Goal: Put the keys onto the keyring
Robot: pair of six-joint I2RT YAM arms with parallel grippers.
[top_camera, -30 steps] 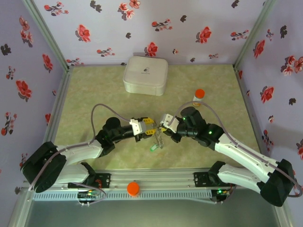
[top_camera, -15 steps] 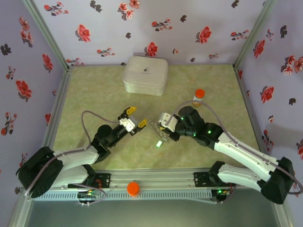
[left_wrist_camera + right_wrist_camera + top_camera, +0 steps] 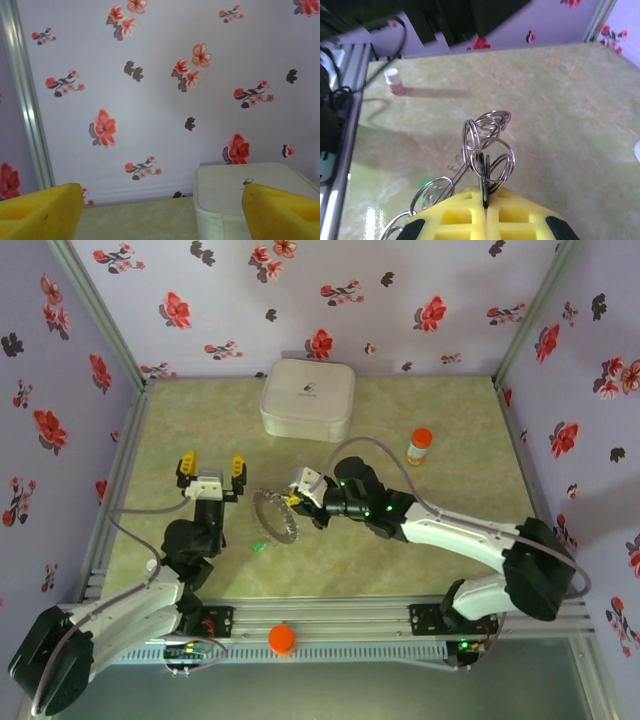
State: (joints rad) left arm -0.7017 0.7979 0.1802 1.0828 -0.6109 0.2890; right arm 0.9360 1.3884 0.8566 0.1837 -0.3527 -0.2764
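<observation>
Yellow pads of our right hand (image 3: 485,205) clamped on the keyring (image 3: 487,150) | our left hand (image 3: 212,466) raised, fingers wide apart | green key (image 3: 257,547) near keyring

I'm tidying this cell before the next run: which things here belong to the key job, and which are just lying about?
In the job: keyring, pinched in the right claw; green key tab; left claw, open.
Lying about: white rounded-square case; orange-capped bottle.
</observation>
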